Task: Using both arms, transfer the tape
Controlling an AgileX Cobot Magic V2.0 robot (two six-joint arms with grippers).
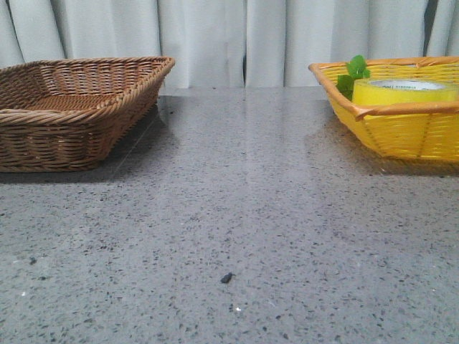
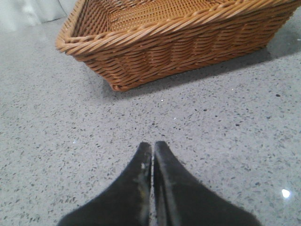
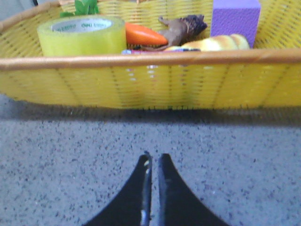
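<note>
Your tape [image 1: 405,91] sits inside the yellow basket [image 1: 401,132] at the far right of the grey speckled desk [image 1: 229,236], lying flat with its open ring facing up. In the right wrist view the same roll [image 3: 82,35] is in a corner of that basket [image 3: 150,84], touching the green leaves [image 3: 84,7] behind it. The whitish inner ring carries small dark print; "deli" can just be read there, the rest is too small to tell.

Beside the tape lie an orange carrot-like item [image 3: 143,34], a brown lumpy object [image 3: 181,28], a purple block [image 3: 235,19] and a pale yellow ridged piece [image 3: 216,43].

Right claw [image 3: 151,162]: clenched, fingers nearly meeting, gripping nothing, low over the desk just outside the yellow basket's near wall.

Left claw [image 2: 153,150]: clenched likewise, holding nothing, over bare desk near the brown wicker basket [image 2: 174,42]. That basket [image 1: 72,107] stands at the far left, well apart from the yellow one.

Neither claw shows in the front view.
</note>
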